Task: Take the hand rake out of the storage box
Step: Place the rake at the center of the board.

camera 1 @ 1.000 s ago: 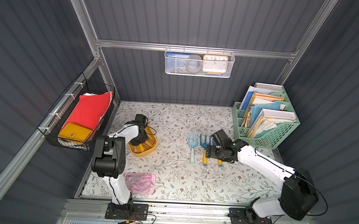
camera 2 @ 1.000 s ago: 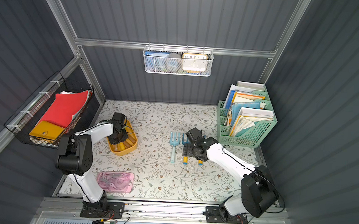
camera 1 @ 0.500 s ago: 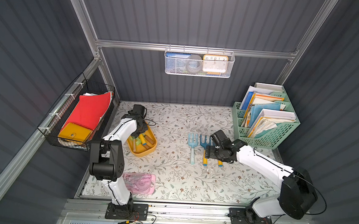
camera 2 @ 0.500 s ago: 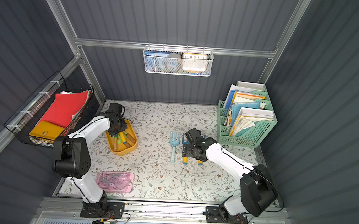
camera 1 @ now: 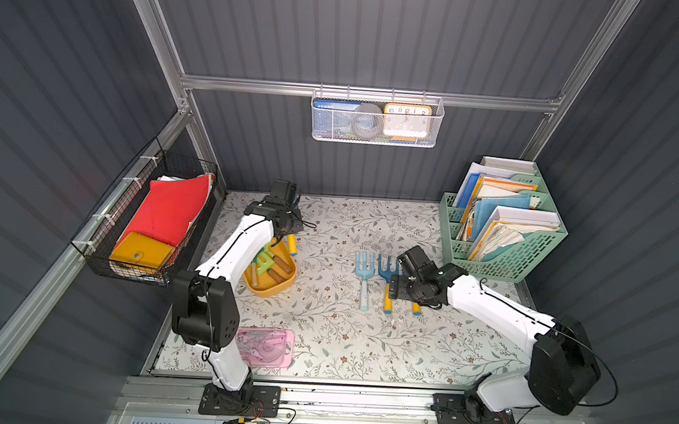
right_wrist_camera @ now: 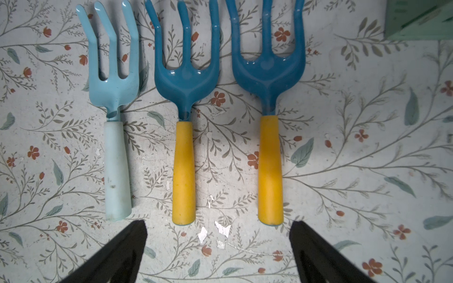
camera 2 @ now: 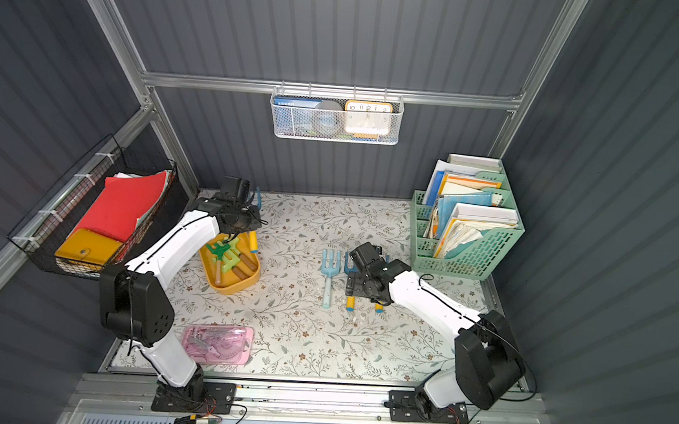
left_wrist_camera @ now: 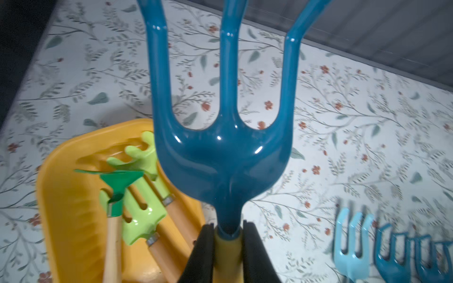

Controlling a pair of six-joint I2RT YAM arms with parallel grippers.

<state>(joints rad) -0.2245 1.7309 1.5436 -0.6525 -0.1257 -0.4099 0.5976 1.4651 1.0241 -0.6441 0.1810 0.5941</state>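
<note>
- Dark ribbed sheet walls (camera 1: 362, 38) close round a table (camera 1: 328, 228) papered in a matt leaf-and-flower print.
- My left pincer (left_wrist_camera: 228, 231) is clamped narrow on the yellow handle of the hand rake (left_wrist_camera: 221, 156), which has a glossy deep-blue head and three rounded tines splaying outward.
- I see that hand rake lifted out of the storage box (left_wrist_camera: 71, 220), near its far end, with the tines toward the back wall.
- The storage box is smooth mustard plastic, shallow, with rounded corners. Three green-headed tools (left_wrist_camera: 137, 196) with wooden handles lie inside.
- My right pincer (right_wrist_camera: 218, 227) stands wide and empty over the table, at the handle ends of three rakes lying parallel and apart.
- They are one pale blue rake (right_wrist_camera: 114, 98), one smaller deep-blue rake (right_wrist_camera: 183, 80) and one larger deep-blue rake (right_wrist_camera: 268, 73), both deep-blue ones yellow-handled.
</note>
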